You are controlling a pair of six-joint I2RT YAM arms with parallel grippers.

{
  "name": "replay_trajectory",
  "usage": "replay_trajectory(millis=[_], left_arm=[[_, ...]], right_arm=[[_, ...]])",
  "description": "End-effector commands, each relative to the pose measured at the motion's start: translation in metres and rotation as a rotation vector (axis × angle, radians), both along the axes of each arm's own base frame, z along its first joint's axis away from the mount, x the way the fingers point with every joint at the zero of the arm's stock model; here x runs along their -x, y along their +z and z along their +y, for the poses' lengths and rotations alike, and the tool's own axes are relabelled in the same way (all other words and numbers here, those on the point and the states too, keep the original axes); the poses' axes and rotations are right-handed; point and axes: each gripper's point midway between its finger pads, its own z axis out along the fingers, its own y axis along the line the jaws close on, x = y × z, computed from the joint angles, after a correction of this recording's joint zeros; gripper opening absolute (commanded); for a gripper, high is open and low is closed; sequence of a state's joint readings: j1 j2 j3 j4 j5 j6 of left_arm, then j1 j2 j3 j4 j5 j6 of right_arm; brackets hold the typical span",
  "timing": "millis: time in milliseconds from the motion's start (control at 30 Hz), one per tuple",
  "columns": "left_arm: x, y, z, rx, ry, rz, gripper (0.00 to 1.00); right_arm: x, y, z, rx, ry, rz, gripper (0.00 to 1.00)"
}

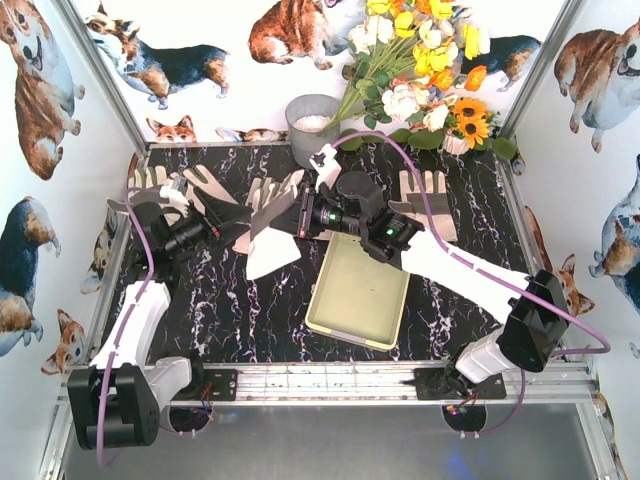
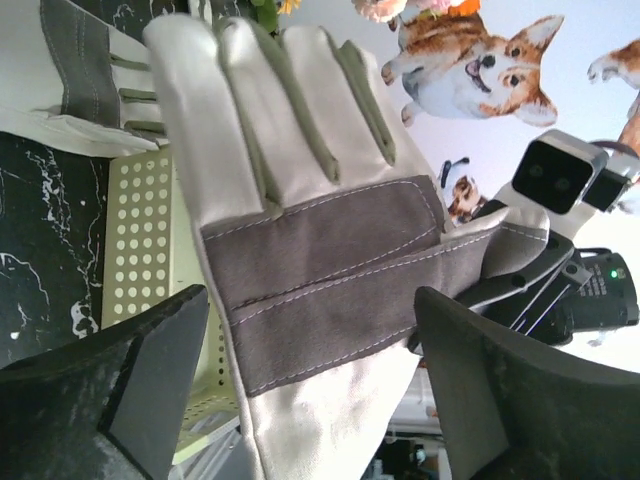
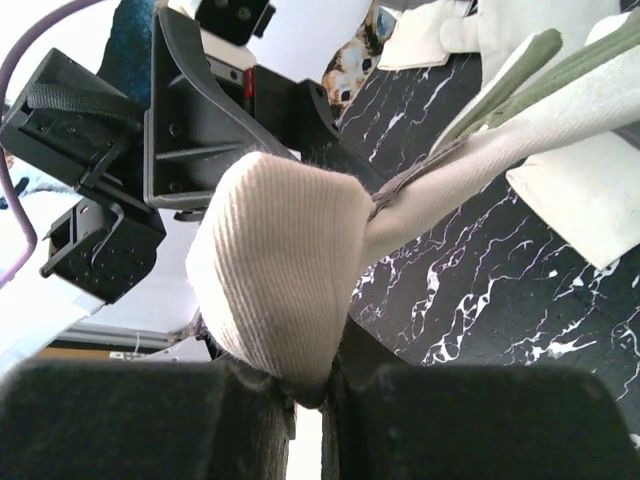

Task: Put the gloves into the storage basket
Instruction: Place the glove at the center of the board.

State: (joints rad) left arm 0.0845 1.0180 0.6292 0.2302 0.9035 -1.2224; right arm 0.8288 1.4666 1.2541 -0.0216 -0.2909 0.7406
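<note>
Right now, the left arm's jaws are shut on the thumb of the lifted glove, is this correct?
No. It is the right gripper, its jaws shut on the thumb of the lifted glove, as the right wrist view shows; the left gripper stands open.

White corgi-print walls [image 1: 45,150], black white-veined marble table [image 1: 230,310], flower bouquet [image 1: 420,60] at back, bright light

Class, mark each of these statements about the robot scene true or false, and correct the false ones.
1. The storage basket holds no glove. True.
2. The right gripper is open. False: it is shut on the thumb of the held glove.
3. The left gripper is open. True.
4. The grey bucket stands inside the basket. False: it stands at the far edge of the table, apart from the basket.
</note>
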Motion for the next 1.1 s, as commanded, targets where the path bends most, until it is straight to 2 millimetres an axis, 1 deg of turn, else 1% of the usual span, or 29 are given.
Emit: replay_trajectory(millis=[0,67,133,200,267,333,367,400,467,533,600,700,800,867,1000,1067], left_arm=[[0.001,0.027,-0.005,0.011,-0.046,-0.095,0.70],[-0.001,0.017,-0.003,-0.010,-0.026,-0.068,0.60],[-0.002,0.009,0.000,-0.031,0.000,-0.045,0.47],[-0.002,0.006,0.002,-0.038,0.023,-0.032,0.37],[-0.001,0.003,0.003,-0.042,0.037,-0.023,0.31],[0.000,-0.007,0.005,-0.061,0.053,0.011,0.29],[0.001,-0.015,0.007,-0.080,0.059,0.038,0.30],[0.005,-0.028,0.008,-0.105,0.062,0.090,0.33],[0.009,-0.042,0.010,-0.145,0.065,0.133,0.38],[0.012,-0.050,0.010,-0.140,0.058,0.162,0.43],[0.015,-0.053,0.008,-0.123,0.043,0.183,0.49],[0.017,-0.048,0.005,-0.106,0.030,0.180,0.58],[0.018,-0.038,0.000,-0.051,0.000,0.163,0.67],[0.020,-0.030,-0.004,-0.001,-0.025,0.159,0.72],[0.023,-0.024,-0.006,0.019,-0.046,0.143,0.75],[0.024,-0.025,-0.006,0.019,-0.048,0.144,0.76]], right_arm=[[0.007,0.032,0.003,-0.106,0.030,-0.048,0.00],[0.005,0.025,0.002,-0.096,0.014,-0.037,0.00],[0.004,0.016,0.003,-0.078,0.000,-0.026,0.00],[0.004,0.007,0.004,-0.062,-0.014,-0.015,0.00],[0.006,-0.003,0.008,-0.045,-0.017,-0.003,0.00],[0.009,-0.007,0.012,-0.044,-0.025,0.005,0.00],[0.009,-0.006,0.014,-0.051,-0.031,0.004,0.00],[0.010,-0.004,0.016,-0.059,-0.032,-0.002,0.00],[0.013,0.001,0.019,-0.070,-0.028,-0.012,0.00],[0.015,0.008,0.020,-0.081,-0.025,-0.026,0.00],[0.017,0.016,0.019,-0.095,-0.026,-0.042,0.00],[0.018,0.027,0.016,-0.111,-0.026,-0.068,0.00],[0.021,0.033,0.016,-0.123,-0.014,-0.080,0.00],[0.023,0.036,0.017,-0.131,0.001,-0.080,0.00],[0.023,0.043,0.020,-0.154,0.011,-0.080,0.00],[0.022,0.041,0.021,-0.155,0.008,-0.080,0.00]])
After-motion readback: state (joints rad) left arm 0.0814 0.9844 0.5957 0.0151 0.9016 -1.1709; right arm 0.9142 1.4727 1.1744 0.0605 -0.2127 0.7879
